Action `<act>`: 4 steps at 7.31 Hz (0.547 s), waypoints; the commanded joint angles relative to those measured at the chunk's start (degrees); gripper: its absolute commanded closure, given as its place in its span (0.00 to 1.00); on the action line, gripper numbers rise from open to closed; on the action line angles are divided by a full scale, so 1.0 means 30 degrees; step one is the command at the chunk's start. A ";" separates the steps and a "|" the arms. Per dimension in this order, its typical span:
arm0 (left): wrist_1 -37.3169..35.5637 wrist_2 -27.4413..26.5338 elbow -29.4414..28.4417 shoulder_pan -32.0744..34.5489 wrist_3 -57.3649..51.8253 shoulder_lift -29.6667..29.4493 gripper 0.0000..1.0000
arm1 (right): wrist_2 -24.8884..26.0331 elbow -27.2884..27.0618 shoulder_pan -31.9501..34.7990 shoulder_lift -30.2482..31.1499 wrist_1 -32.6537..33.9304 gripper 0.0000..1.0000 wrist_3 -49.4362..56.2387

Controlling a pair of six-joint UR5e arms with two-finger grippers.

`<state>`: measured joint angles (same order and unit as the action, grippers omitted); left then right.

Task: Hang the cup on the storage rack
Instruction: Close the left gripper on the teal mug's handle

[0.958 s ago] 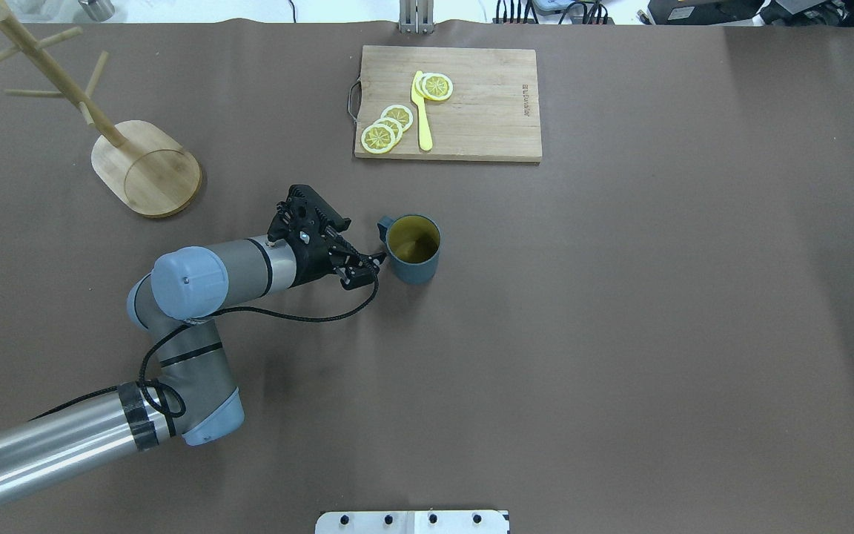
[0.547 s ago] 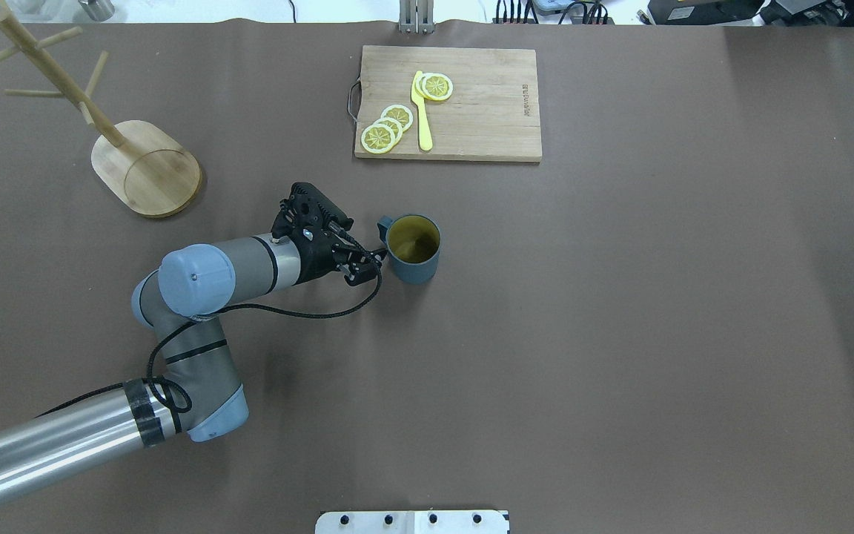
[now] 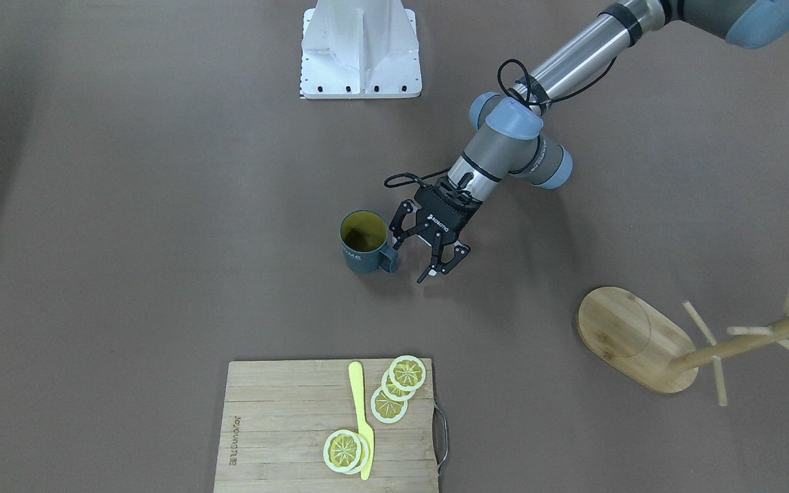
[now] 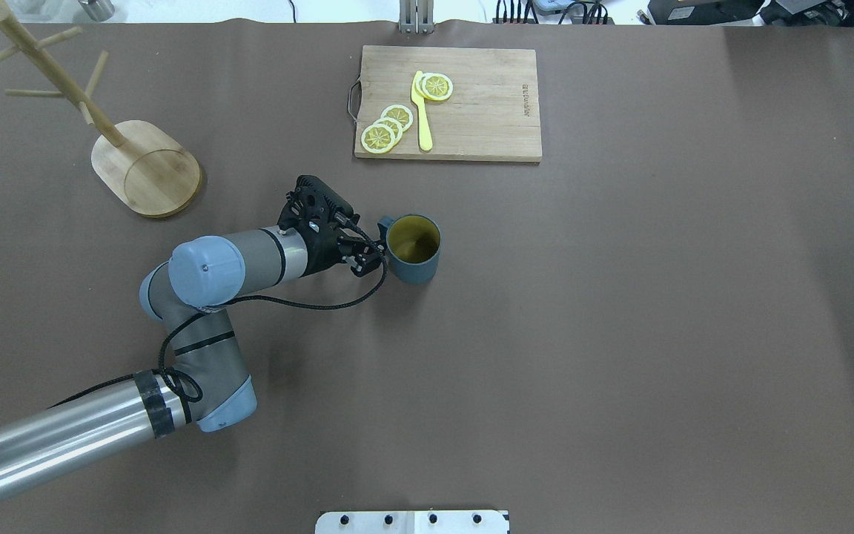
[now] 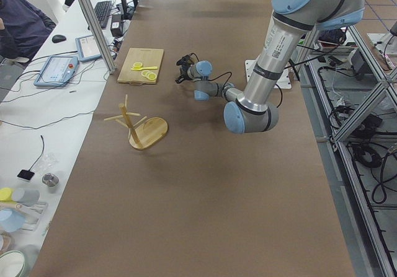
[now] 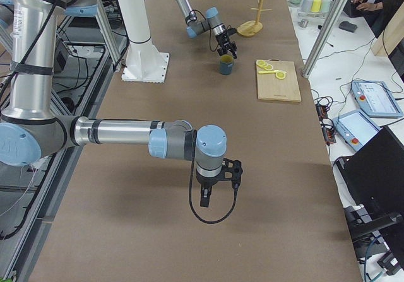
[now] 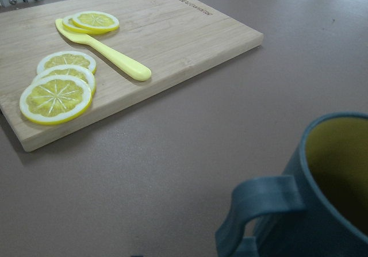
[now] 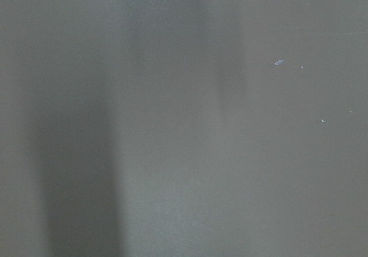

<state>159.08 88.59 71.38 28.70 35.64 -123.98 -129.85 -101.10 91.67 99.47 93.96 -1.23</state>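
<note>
The dark teal cup (image 4: 414, 249) with a yellow inside stands upright mid-table, its handle (image 4: 385, 226) toward the rack side. In the front-facing view my left gripper (image 3: 419, 260) is open and low at the cup (image 3: 364, 243); one finger (image 3: 396, 236) is right by the handle, and nothing is held. The left wrist view shows the cup (image 7: 322, 205) close at lower right. The bamboo storage rack (image 4: 147, 167) stands far left with bare pegs. My right gripper (image 6: 212, 190) hangs over bare table in the exterior right view only; I cannot tell its state.
A wooden cutting board (image 4: 486, 111) with lemon slices (image 4: 386, 127) and a yellow knife (image 4: 422, 111) lies behind the cup. The robot's white base plate (image 3: 361, 51) is at the near edge. A person (image 5: 22, 26) sits at a side desk.
My left arm has barely moved, and the open gripper beside the cup's handle has begun to close. The cup and the rack have not moved.
</note>
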 commanded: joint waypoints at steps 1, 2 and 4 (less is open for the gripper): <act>-0.0001 0.0059 -0.0152 0.0188 0.0013 -0.0099 0.33 | -0.0016 -0.0020 0.0001 0.0007 0.0000 0.00 0.0000; -0.0001 0.0060 -0.0181 0.0276 0.0013 -0.0215 0.34 | -0.0017 -0.0020 0.0001 0.0007 0.0000 0.00 0.0000; -0.0001 0.0118 -0.0327 0.0218 0.0042 -0.0479 0.34 | -0.0017 0.0039 0.0001 0.0007 0.0000 0.00 0.0000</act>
<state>159.08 88.84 70.69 29.39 35.74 -124.91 -129.90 -101.09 91.67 99.49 93.96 -1.23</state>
